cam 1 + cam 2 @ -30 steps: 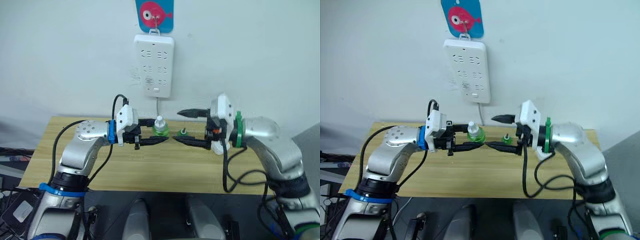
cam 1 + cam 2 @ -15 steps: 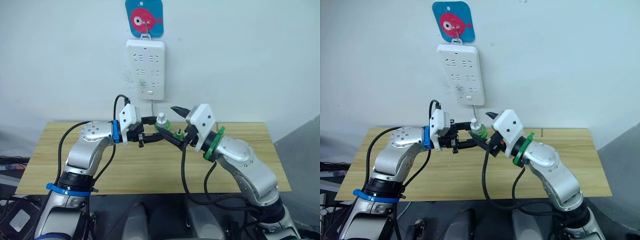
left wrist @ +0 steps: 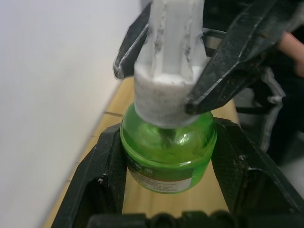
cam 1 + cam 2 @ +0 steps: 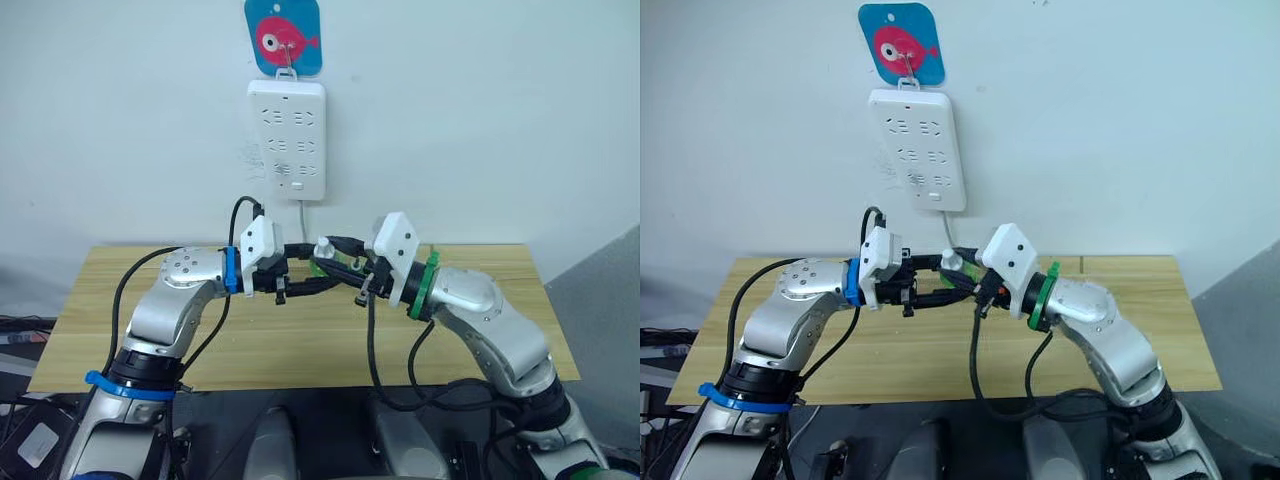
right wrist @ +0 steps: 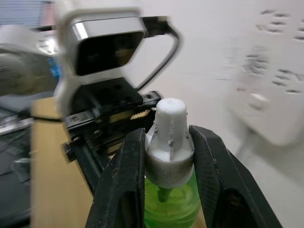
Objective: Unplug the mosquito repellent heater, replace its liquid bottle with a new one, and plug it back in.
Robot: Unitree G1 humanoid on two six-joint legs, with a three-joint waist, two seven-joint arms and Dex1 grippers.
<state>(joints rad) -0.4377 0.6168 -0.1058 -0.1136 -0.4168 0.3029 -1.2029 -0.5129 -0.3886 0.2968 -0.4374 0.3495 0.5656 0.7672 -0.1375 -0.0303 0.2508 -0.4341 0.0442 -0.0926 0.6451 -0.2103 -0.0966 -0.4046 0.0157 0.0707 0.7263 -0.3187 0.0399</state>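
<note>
- The green liquid bottle (image 3: 166,152), white-capped (image 5: 169,137), is hanging above the worktop (image 4: 300,340), below the power strip (image 4: 287,140).
- Left tool (image 3: 168,164) is clamping its body; right tool (image 5: 166,156) is clamping the cap.
- Left wrist view is showing the bottle's label.

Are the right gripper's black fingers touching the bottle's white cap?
Touching. The right wrist view shows the right gripper with both fingers pressed against the white cap of the green bottle.

Both hands crowd the bottle (image 3: 166,152); power strip (image 4: 287,140) hangs just behind.
</note>
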